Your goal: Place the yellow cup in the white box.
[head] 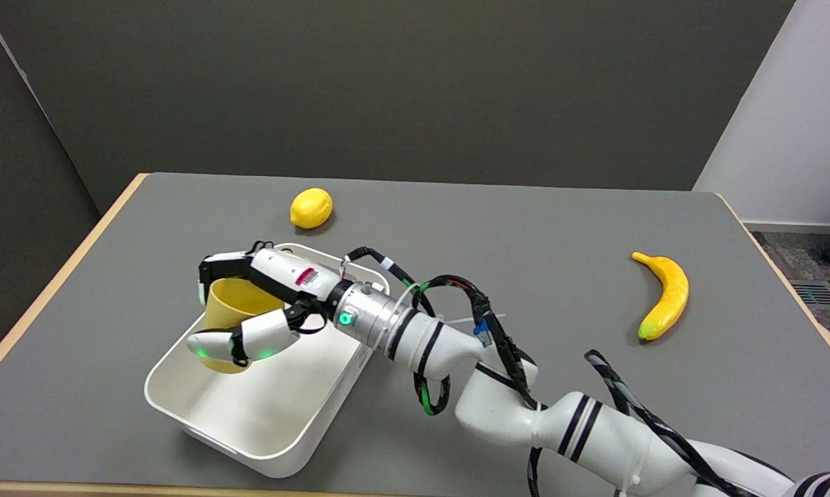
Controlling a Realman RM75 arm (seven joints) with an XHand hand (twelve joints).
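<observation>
The yellow cup point(232, 307) is upright with its mouth up, held over the left side of the white box point(287, 442). My right hand point(259, 304) grips it, the fingers wrapped round its far side and the thumb across its near side. The cup's base is by the left wall; I cannot tell whether it touches the floor of the box. The box is a rounded white tub set at an angle on the grey table near the front left. My arm reaches in from the lower right, crossing the box's right rim.
A lemon point(311, 208) lies on the table behind the box. A banana point(663, 295) lies far to the right. The table's wooden edge point(49, 290) runs along the left side, close to the box.
</observation>
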